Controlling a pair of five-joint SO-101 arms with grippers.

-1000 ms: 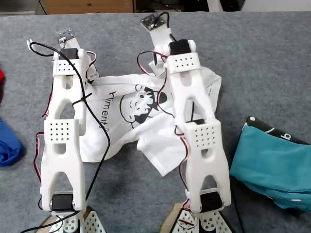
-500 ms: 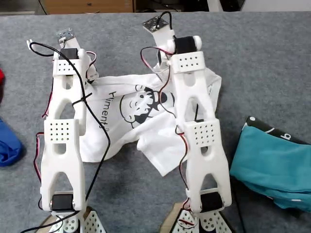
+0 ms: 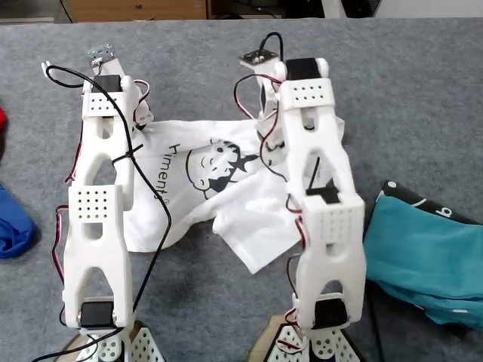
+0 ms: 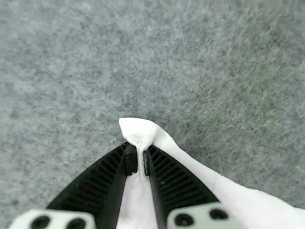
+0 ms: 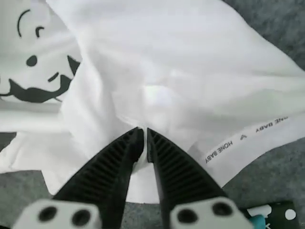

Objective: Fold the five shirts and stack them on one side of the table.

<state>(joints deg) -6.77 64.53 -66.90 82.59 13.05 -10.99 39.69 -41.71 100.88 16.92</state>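
A white shirt (image 3: pixel 189 204) with a black cartoon face and lettering lies crumpled on the grey table between my two arms. In the left wrist view my left gripper (image 4: pixel 137 160) is shut on a corner of the shirt (image 4: pixel 138 132), pinched up just over the grey surface. My right gripper (image 5: pixel 142 136) hovers over the shirt's right part (image 5: pixel 190 71), its fingers pressed together on a fold of white fabric next to a printed hem. In the high view the right arm (image 3: pixel 317 151) covers the shirt's right edge.
A teal shirt (image 3: pixel 423 256) lies heaped at the right edge on top of a black item (image 3: pixel 400 192). A blue cloth (image 3: pixel 11 226) and a bit of red cloth (image 3: pixel 1 121) sit at the left edge. Bare grey surface lies beyond the arms.
The right arm has swung to the right, and the shirt's right side has creased and shifted with it. The left arm and its held corner have stayed put.
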